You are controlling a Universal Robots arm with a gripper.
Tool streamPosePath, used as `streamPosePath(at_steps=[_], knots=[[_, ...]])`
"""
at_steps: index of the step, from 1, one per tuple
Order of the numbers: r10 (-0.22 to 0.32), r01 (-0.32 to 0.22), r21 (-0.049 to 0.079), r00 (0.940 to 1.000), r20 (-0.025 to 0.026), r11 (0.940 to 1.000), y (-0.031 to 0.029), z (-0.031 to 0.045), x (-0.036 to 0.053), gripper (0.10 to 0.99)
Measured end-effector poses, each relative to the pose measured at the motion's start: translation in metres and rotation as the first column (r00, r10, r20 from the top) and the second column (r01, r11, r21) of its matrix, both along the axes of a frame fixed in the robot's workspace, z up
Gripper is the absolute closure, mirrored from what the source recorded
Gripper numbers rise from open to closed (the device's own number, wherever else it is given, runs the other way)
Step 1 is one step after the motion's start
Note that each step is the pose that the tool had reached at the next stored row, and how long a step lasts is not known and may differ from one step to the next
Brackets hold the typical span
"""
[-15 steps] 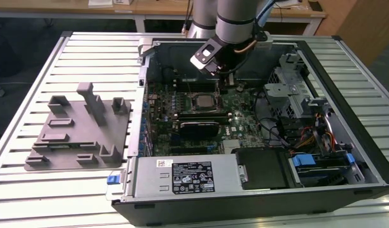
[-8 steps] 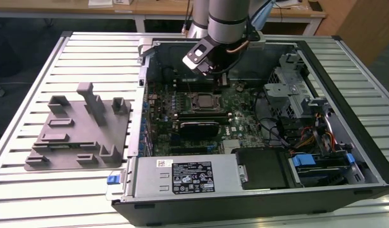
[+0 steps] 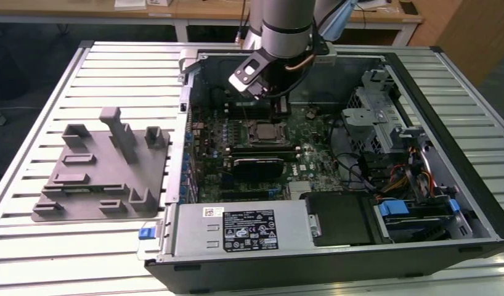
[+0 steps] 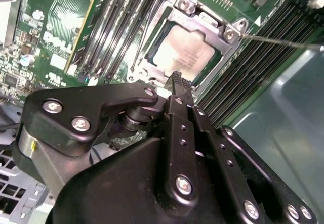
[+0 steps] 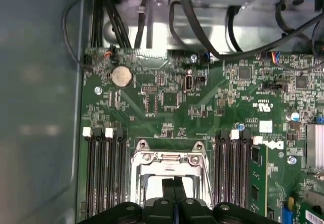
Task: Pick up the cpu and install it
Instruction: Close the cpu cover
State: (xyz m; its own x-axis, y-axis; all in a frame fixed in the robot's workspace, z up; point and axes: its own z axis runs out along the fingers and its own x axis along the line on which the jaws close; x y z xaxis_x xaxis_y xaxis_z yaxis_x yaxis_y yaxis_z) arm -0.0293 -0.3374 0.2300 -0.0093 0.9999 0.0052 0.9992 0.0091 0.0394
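The cpu [image 4: 185,52], a flat silvery-grey square, lies inside the motherboard socket [image 4: 223,57], framed by the socket's metal plate. In the exterior view the cpu [image 3: 264,130] sits in the socket near the middle of the open computer case. My gripper [image 3: 278,113] hangs just above and behind the socket. Its two black fingers [image 4: 177,90] are pressed together, shut with nothing between them. In the first wrist view the gripper [image 5: 172,183] sits over the socket opening [image 5: 152,183]. A thin metal lever [image 4: 283,41] runs out from one socket corner.
The grey plastic tray [image 3: 87,185] with upright blocks lies on the slatted table at the exterior view's left. Memory slots [image 5: 104,173] flank the socket. Cables [image 5: 202,37], a drive cage [image 3: 384,123] and the power supply [image 3: 244,229] crowd the case.
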Motion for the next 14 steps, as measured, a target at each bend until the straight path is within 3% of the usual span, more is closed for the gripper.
streamPosePath(at_steps=[9,14], knots=[[0.000,0.000,0.000,1.0000,-0.0006,1.0000,0.0000,-0.0093,-0.0098,0.980],[0.000,0.000,0.000,1.0000,-0.0006,1.0000,0.0000,-0.0098,-0.0101,0.980]])
